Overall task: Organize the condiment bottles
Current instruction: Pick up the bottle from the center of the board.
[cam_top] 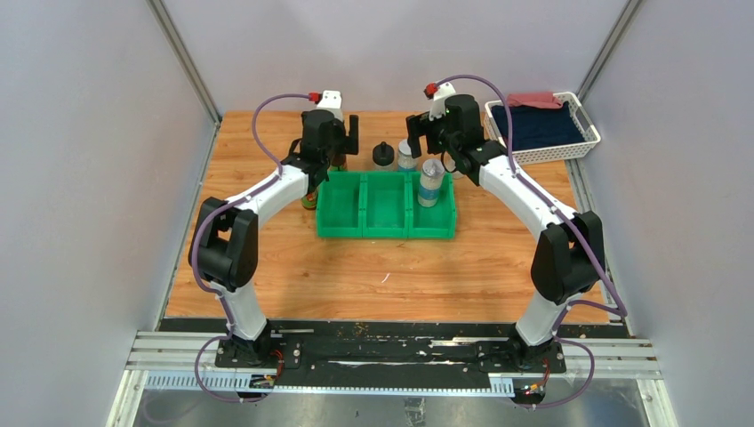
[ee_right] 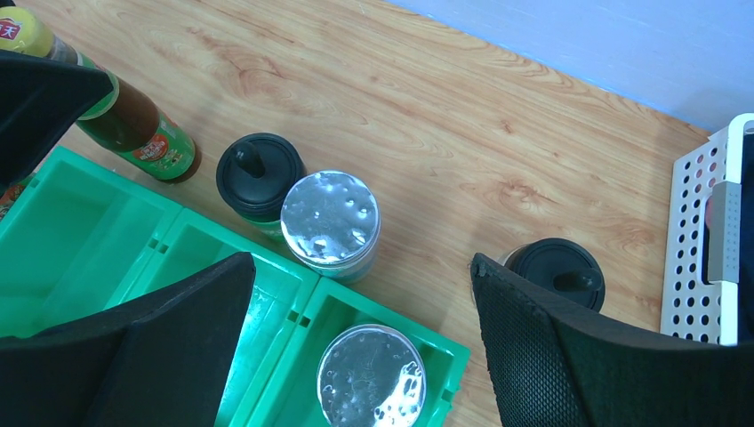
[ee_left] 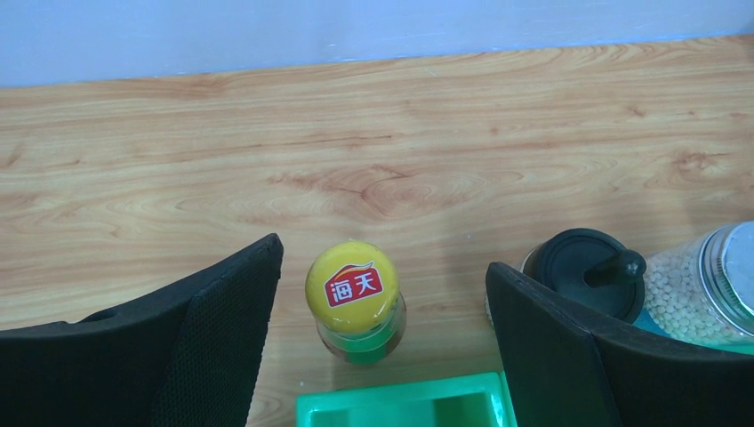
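The left jaws stand wide open over a dark brown bottle [ee_left: 351, 286] with a yellow cap. One finger is on each side of the cap with bare wood showing between, so they hold nothing. This bottle stands upright just behind the left end of the green bin [cam_top: 387, 229], which sits midway across the worktop [cam_top: 373, 276], closer to the far edge than the near one. A second brown bottle [cam_top: 308, 199] stands beside the bin's left wall, partly hidden under the left arm [cam_top: 267, 191]. Behind the bin's middle compartment is a squat clear bottle with a black knob lid [ee_right: 258, 173]. Touching or just beside it on the right is a silver-lidded shaker [ee_right: 331, 218], close against the bin's far wall. The other silver-lidded shaker [ee_right: 372, 382] stands upright inside the bin's right compartment. The left and middle compartments hold no bottle. The right jaws are also spread wide and grip nothing, hanging above the bin's far right corner. The second black-knobbed bottle [ee_right: 556, 271] stands on the wood right of the bin, near the inner face of the right-hand finger; whether it touches that finger cannot be told. A white perforated basket [cam_top: 582, 142] holding dark blue and red cloth sits at the far right corner of the worktop.
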Robot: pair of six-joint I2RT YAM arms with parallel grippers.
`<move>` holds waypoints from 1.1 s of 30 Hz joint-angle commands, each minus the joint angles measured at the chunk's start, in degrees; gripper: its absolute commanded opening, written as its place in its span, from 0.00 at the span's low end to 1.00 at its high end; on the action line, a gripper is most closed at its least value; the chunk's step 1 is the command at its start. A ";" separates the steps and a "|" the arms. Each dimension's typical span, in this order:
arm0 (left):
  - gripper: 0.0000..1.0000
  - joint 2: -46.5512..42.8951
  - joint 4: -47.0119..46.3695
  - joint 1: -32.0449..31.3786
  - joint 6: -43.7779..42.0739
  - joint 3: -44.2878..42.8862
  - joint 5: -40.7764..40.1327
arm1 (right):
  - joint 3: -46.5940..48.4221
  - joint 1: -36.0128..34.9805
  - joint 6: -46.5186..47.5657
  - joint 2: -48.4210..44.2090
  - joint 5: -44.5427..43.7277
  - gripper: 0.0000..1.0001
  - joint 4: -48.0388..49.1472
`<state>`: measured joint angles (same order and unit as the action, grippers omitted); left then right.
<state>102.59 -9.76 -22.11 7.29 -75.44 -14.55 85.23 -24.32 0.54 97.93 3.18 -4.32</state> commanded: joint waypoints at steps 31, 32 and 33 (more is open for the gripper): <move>0.74 1.17 -2.56 0.93 0.17 -0.06 -3.57 | 0.49 0.76 0.96 0.09 -0.19 0.94 0.01; 0.74 1.28 -2.57 0.93 -0.04 -0.21 -3.76 | 0.48 0.76 0.96 0.14 -0.19 0.94 0.00; 0.73 1.50 -2.55 0.93 -0.27 -0.15 -3.93 | 0.49 0.76 0.96 0.15 -0.19 0.94 0.01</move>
<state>102.63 -10.70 -21.50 7.90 -75.44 -16.53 85.23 -24.29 0.95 97.93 3.16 -4.32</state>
